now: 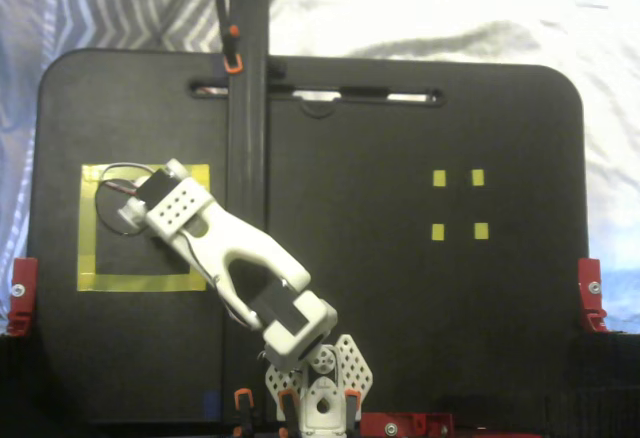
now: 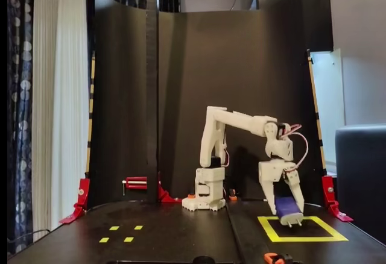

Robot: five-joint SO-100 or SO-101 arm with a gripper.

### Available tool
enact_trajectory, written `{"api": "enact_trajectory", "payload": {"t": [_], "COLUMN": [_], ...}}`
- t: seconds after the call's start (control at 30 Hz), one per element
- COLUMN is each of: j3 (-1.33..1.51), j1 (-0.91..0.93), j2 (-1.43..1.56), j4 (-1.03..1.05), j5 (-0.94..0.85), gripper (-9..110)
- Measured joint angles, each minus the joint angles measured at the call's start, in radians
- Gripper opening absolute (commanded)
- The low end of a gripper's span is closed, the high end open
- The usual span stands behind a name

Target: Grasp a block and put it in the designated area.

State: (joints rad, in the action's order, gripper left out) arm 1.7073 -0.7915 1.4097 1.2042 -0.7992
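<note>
**Item: block being held over taped square**

Front fixed view, near to far: matte black worktop point(image 2: 181, 234); four small yellow tape squares point(image 2: 121, 233); designated area point(image 2: 301, 228), a hollow square of wide yellow tape. Tool point(image 2: 288, 211) is clamping the block point(image 2: 288, 208), glossy dark blue, squarish, two short silvery prongs pointing down, hanging just above the area's rear edge. White plastic arm point(image 2: 241, 121) is reaching from its base.

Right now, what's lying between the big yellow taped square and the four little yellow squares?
In the overhead fixed view, bare black board and a tall black vertical strip lie between the yellow taped square and the four small squares.
</note>
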Motion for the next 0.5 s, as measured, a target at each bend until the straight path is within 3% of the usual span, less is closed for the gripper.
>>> {"api": "enact_trajectory", "payload": {"t": [0.5], "j3": [0.0], "j1": [-0.017], "j2": [-0.115], "j4": [-0.034], "j5": [0.006], "gripper": [23]}}
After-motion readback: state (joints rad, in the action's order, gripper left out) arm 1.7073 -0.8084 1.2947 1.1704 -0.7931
